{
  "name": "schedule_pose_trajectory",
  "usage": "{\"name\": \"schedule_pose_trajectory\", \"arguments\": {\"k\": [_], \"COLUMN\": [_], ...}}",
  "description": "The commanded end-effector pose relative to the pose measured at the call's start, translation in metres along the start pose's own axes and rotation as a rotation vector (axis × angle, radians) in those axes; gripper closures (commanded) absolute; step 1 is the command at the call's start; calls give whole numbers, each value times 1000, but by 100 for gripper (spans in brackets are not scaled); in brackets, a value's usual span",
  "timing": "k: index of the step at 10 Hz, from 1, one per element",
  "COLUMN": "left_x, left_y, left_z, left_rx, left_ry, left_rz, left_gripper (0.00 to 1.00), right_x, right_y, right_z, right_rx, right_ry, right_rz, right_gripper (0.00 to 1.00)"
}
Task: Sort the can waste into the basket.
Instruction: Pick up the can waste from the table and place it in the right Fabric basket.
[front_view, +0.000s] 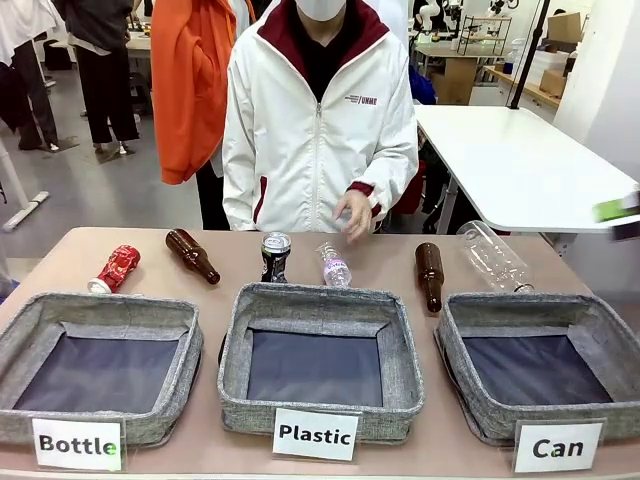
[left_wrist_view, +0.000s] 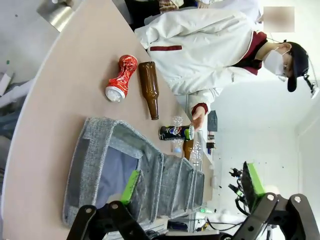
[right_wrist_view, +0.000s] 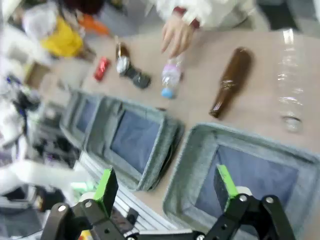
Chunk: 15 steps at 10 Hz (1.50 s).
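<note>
Blur smears the right wrist view, so the crushed black metal can with silver top (right_wrist_view: 132, 74) and the crushed red metal can with white print (right_wrist_view: 101, 68) are hard to make out there. The front view shows both sharply on the far side of the tan table (front_view: 90, 245): the black one stands, and the red one lies well to its left. The grey woven-fabric basket (front_view: 590, 310) behind the white "Can" card (front_view: 558, 447) is cut off at that view's right edge, both cans outside it. The left gripper (left_wrist_view: 192, 182) and right gripper (right_wrist_view: 166, 182) spread wide, holding nothing.
</note>
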<state>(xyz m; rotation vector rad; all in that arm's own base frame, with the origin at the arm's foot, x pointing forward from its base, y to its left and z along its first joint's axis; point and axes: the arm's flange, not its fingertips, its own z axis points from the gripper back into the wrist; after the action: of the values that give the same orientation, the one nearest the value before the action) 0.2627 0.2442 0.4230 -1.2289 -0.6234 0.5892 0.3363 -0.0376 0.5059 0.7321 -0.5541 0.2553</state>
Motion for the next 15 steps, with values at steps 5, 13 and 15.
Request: {"name": "schedule_pose_trajectory", "arguments": {"k": [5, 13, 15], "left_x": [0, 0, 0], "left_y": [0, 0, 0], "left_z": [3, 3, 3], "left_rx": [-8, -8, -8], "left_ry": [5, 5, 5], "left_rz": [-25, -25, -25], "left_gripper": [0, 0, 0], "right_x": [0, -106, -107], "right_y": [-47, -125, -122], "right_z": [22, 126, 124], "right_rx": [96, 165, 164], "right_ry": [58, -85, -90], "right_rz": [32, -62, -44], "right_gripper": [0, 0, 0]}}
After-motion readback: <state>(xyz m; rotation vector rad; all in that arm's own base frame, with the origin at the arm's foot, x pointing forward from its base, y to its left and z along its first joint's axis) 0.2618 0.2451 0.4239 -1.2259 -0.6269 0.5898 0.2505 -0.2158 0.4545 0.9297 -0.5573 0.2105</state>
